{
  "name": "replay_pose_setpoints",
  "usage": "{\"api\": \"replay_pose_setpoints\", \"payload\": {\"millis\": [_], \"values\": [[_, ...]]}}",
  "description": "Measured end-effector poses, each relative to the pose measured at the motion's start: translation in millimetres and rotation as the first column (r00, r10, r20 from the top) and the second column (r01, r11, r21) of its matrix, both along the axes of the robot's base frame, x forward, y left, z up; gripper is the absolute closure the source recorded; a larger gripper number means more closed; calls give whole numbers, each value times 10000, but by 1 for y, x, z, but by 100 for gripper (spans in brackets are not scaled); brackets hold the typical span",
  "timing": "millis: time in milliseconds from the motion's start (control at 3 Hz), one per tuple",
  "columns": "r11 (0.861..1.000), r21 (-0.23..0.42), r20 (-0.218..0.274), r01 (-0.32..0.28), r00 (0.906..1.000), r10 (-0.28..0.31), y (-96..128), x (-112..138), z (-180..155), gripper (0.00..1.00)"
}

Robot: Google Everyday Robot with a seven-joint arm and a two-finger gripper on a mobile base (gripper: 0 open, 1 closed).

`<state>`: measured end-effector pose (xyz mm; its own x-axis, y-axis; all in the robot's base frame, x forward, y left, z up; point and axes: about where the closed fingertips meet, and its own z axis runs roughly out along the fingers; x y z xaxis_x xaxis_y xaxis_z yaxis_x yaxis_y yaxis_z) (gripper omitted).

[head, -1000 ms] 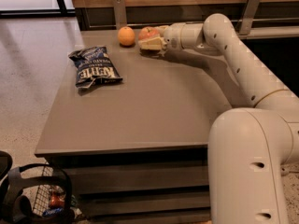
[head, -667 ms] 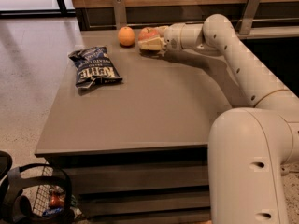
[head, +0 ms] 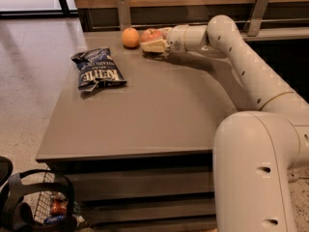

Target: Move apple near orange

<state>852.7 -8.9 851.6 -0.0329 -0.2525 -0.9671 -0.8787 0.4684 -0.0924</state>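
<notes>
While our tool [head: 155, 44] opens by the apple [head: 150, 34] at upper centre of the worktop [head: 145, 110], the orange [head: 130, 37] sits just left of it — nearly touching.

My cream-white gripper [head: 153, 43] is at the twelve o'clock edge of the grey-brown table [head: 145, 110], by the reddish-pink, yellow-patched apple [head: 150, 33]. The orange [head: 130, 37] at its nine o'clock is plain orange; the chip bag [head: 98, 69] is dark blue with white lettering.
</notes>
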Motion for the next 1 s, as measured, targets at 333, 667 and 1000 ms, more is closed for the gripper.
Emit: {"api": "replay_pose_setpoints", "payload": {"millis": [333,667,1000], "values": [[10000,6,-21,-45,10000,45,4,0,-1,6],[10000,10,-35,-77,10000,77,6,0,-2,0],[10000,11,-36,-79,10000,79,6,0,-2,0]]}}
